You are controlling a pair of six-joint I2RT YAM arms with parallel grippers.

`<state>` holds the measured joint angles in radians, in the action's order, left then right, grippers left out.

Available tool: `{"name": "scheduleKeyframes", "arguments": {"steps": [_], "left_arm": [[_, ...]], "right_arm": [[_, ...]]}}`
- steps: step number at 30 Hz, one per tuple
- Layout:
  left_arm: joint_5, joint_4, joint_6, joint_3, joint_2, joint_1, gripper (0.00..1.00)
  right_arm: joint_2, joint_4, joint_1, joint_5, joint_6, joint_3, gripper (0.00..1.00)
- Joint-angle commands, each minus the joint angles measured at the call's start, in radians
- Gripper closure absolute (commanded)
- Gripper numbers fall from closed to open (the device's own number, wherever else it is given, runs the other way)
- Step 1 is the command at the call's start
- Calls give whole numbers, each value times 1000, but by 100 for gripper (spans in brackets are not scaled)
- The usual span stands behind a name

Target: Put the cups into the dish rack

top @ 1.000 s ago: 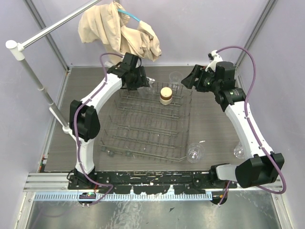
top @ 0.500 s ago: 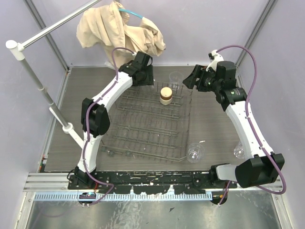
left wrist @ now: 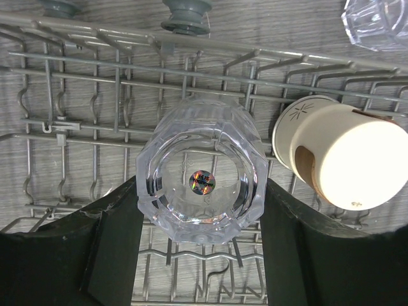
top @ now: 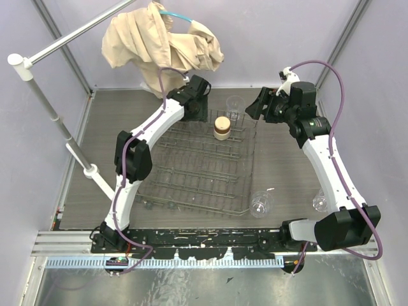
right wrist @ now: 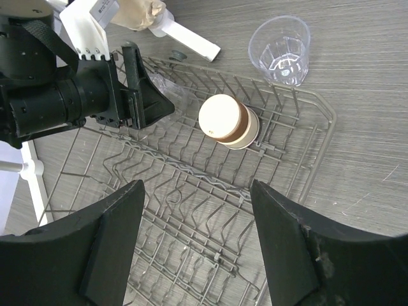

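Cups, top view: tan-brown opaque cup [top: 222, 127] in the far row of the large grey wire dish rack [top: 191, 172]. Left wrist view: left gripper [left wrist: 201, 210] grasps an inverted clear faceted tumbler [left wrist: 201, 182] over the rack prongs. Right wrist view: right gripper [right wrist: 194, 191] spread wide above the rack

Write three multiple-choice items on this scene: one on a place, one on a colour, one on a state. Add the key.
1. The opaque cup stands: A in the dish rack; B on the bare table; C on the cloth.
2. Its colour: A blue; B tan; C black.
3. The left gripper: A hangs open and empty; B grips the cloth; C grips a clear tumbler.
Key: 1 A, rack wires surround it; 2 B, cream and brown show; 3 C, it clamps the tumbler from both sides.
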<state>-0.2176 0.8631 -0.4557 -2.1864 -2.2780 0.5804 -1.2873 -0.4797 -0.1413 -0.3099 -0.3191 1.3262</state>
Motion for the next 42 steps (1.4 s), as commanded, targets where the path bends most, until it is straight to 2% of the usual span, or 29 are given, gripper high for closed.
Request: {"name": "scheduleKeyframes", "arguments": {"steps": [1,33,36,38,42], "left_arm": [[-24,11,8,-58,-26,8,100],[-27,88,33,-234,-175,36,100],[-42,92,41,-235,-181,35,93],[-52,97,45,-235,-185,35,85],[-61,100,49,-227,-188,37,74]], "right_arm": [[10,28,8,0,15,41,27],[8,17,15,-7,32,42,26],[6,16,14,-9,34,43,26],[6,16,16,-9,35,43,26],[5,15,16,-11,37,42,27]]}}
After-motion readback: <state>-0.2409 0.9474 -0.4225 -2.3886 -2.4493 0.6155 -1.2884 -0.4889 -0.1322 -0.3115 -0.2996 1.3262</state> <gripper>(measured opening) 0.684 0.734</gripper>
